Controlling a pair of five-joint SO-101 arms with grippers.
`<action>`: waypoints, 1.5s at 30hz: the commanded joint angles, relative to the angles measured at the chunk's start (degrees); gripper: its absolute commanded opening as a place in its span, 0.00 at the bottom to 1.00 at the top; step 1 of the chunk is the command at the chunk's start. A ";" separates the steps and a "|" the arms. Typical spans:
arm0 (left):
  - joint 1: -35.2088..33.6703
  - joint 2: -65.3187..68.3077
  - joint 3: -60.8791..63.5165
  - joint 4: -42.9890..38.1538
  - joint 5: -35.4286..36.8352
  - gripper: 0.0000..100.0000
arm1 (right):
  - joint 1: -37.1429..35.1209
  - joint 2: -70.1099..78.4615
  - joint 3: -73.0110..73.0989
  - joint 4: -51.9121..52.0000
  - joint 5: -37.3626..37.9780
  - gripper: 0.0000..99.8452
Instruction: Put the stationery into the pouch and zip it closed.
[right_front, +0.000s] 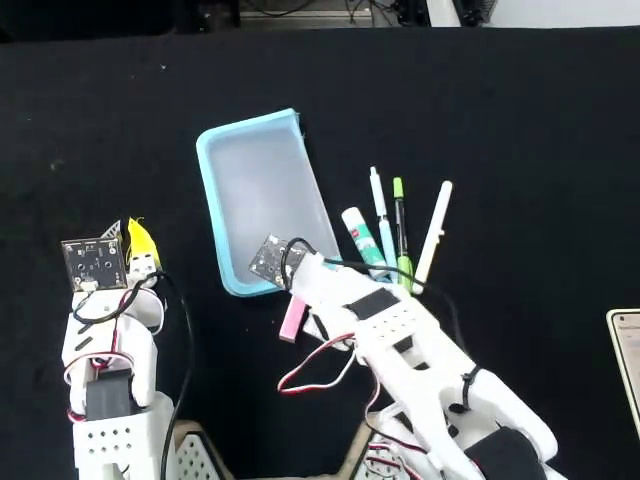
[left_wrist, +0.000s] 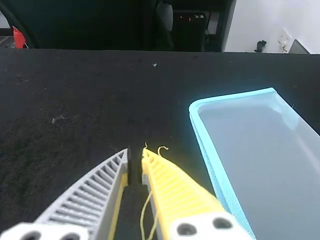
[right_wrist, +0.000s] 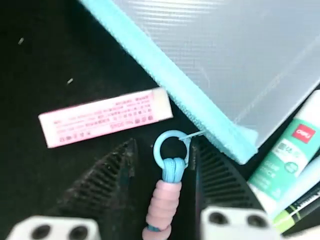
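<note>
The light blue pouch lies flat mid-table, with its translucent face up. My right gripper is open at the pouch's near corner. The zipper pull's blue ring and pink bead lie between its fingers. A pink eraser lies just beside that corner. A glue stick, a light blue pen, a green pen and a white pen lie right of the pouch. My left gripper is shut on nothing, left of the pouch.
The table has a black cloth over it. A pale flat object pokes in at the right edge. The left arm stands at the front left, and the right arm crosses the front middle.
</note>
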 joint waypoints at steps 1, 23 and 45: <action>-0.04 -0.35 1.19 -0.09 0.09 0.06 | -0.44 -1.10 -1.54 1.67 0.35 0.17; -0.04 -0.35 1.19 -0.18 0.09 0.06 | 15.74 8.22 -11.56 6.95 -14.33 0.02; -0.04 -0.35 1.19 0.09 0.09 0.06 | 10.20 9.54 -12.09 9.05 -16.88 0.16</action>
